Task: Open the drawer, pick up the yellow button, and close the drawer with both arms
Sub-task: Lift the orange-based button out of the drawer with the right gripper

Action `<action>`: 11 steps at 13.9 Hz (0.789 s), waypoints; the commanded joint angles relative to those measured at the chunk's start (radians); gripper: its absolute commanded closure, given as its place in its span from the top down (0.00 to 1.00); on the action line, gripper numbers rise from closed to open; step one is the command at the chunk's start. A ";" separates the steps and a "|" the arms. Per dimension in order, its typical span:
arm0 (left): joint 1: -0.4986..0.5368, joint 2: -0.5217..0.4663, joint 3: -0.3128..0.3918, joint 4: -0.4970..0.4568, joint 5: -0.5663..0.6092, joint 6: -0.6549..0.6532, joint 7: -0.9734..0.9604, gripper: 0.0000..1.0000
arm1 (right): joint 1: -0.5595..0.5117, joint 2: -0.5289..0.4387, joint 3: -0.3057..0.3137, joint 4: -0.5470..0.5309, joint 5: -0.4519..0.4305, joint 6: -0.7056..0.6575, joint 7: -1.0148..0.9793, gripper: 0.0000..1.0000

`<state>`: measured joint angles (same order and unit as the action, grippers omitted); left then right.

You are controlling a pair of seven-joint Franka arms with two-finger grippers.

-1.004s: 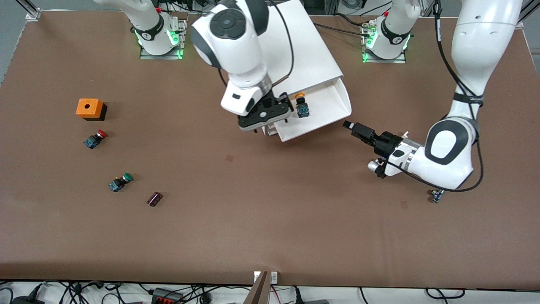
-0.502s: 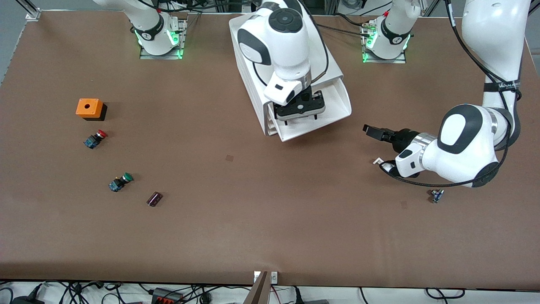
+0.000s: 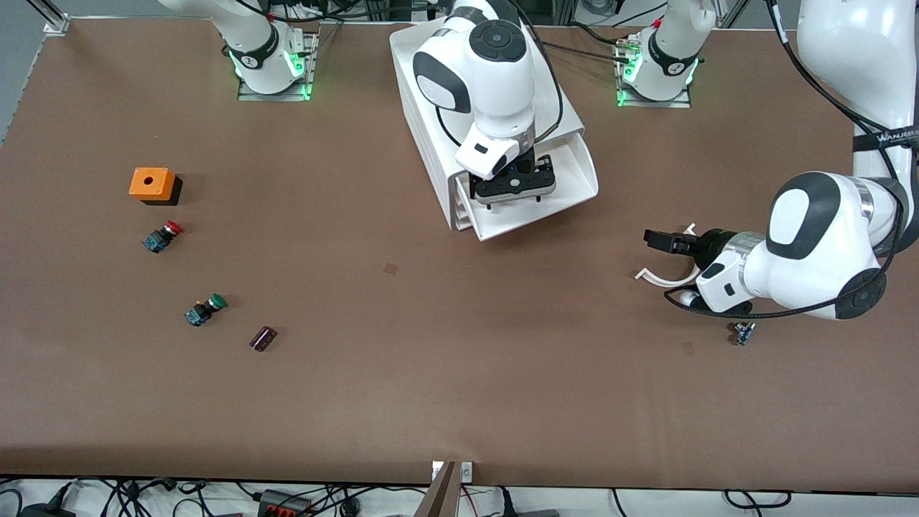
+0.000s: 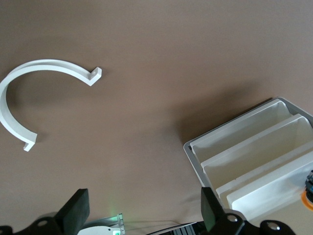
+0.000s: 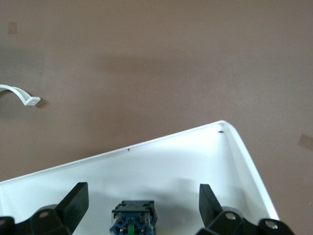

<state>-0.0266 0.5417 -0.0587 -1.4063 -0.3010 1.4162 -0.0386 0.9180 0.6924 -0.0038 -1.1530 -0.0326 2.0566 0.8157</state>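
Observation:
The top drawer [image 3: 574, 179] stands pulled out of the white cabinet [image 3: 423, 122]. My right gripper [image 3: 511, 188] is open and hangs over the drawer. In the right wrist view the button's dark blue body [image 5: 133, 218] lies on the drawer floor [image 5: 195, 161], between the spread fingers of the right gripper [image 5: 142, 193] and untouched. The front view hides the button under the right hand. My left gripper [image 3: 657, 240] is open and empty over the table, beside the drawer toward the left arm's end. The left wrist view shows the left gripper [image 4: 144, 200], the stacked drawers [image 4: 254, 147] and an orange cap edge [image 4: 308, 198].
A white curved plastic piece [image 3: 664, 276] lies on the table under the left hand; it also shows in the left wrist view [image 4: 29, 83]. An orange box [image 3: 153, 185], a red-capped button [image 3: 162, 236], a green-capped button [image 3: 204, 309] and a small dark part [image 3: 263, 338] lie toward the right arm's end. A small blue part [image 3: 743, 332] lies near the left arm.
My right gripper moved from the drawer's corner to over the drawer, covering the button in the front view. My left arm drew back from the drawer toward its end of the table.

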 commanded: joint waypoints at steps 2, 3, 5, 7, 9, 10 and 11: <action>-0.009 -0.009 -0.009 0.003 0.026 -0.009 -0.174 1.00 | 0.013 0.022 0.001 0.030 0.051 -0.024 0.017 1.00; -0.009 -0.009 -0.009 0.003 0.026 -0.011 -0.199 1.00 | 0.013 0.025 -0.001 0.030 0.059 -0.024 0.017 1.00; -0.012 -0.009 -0.007 0.004 0.026 -0.009 -0.201 1.00 | 0.015 0.036 0.001 0.030 0.065 -0.023 0.013 1.00; -0.013 -0.009 -0.007 0.004 0.028 -0.009 -0.202 1.00 | 0.030 0.045 0.001 0.030 0.065 -0.023 0.013 0.95; -0.015 -0.009 -0.009 0.004 0.049 -0.009 -0.201 1.00 | 0.032 0.047 0.001 0.030 0.065 -0.023 0.013 0.61; -0.015 -0.009 -0.015 0.006 0.072 -0.009 -0.202 1.00 | 0.035 0.045 0.001 0.030 0.071 -0.024 0.017 0.36; -0.015 -0.009 -0.016 0.006 0.074 -0.009 -0.202 1.00 | 0.035 0.042 0.001 0.032 0.077 -0.026 0.017 0.19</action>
<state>-0.0384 0.5418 -0.0646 -1.4063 -0.2660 1.4150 -0.2249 0.9470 0.7269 -0.0008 -1.1518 0.0225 2.0513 0.8163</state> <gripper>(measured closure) 0.000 0.211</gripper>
